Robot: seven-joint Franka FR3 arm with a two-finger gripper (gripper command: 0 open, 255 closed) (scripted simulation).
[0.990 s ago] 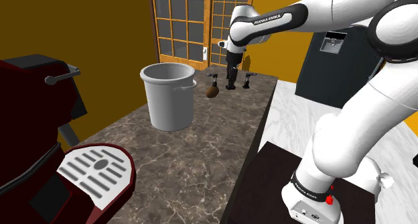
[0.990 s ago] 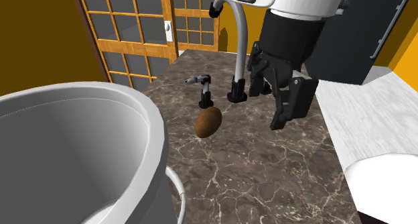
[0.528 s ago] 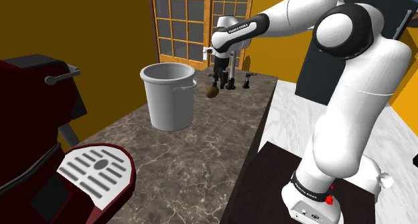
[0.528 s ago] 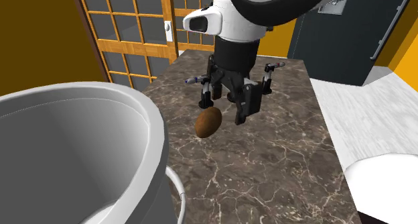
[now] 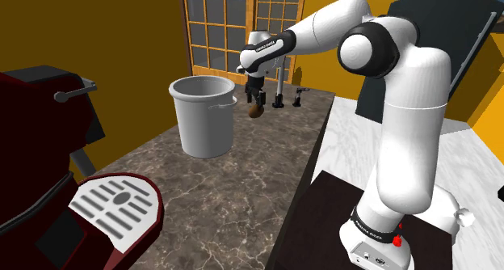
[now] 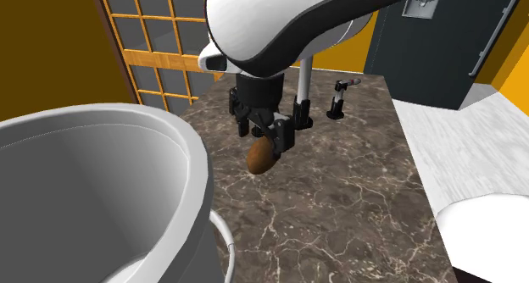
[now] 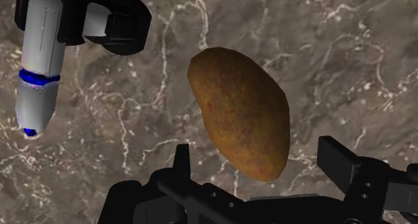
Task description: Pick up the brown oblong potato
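The open gripper hovers just above the brown potato, which lies on the dark marble counter between the grey bucket and the tap. In the wrist view we see the two fingers spread apart with one end of the potato between them, neither finger touching it. We judge the main risk to be a squeeze on this narrowing end. The rounded skin could slip out from between the fingers or roll away across the smooth stone, and the potato lies at a slant to the line of the fingers, which makes this more likely. A descent that goes too deep would drive the fingertips into the counter. The tap and a small grey fitting with a blue ring stand near the gripper, and the bucket wall is close, so there is little room to swing sideways. A dark red machine stands well apart.
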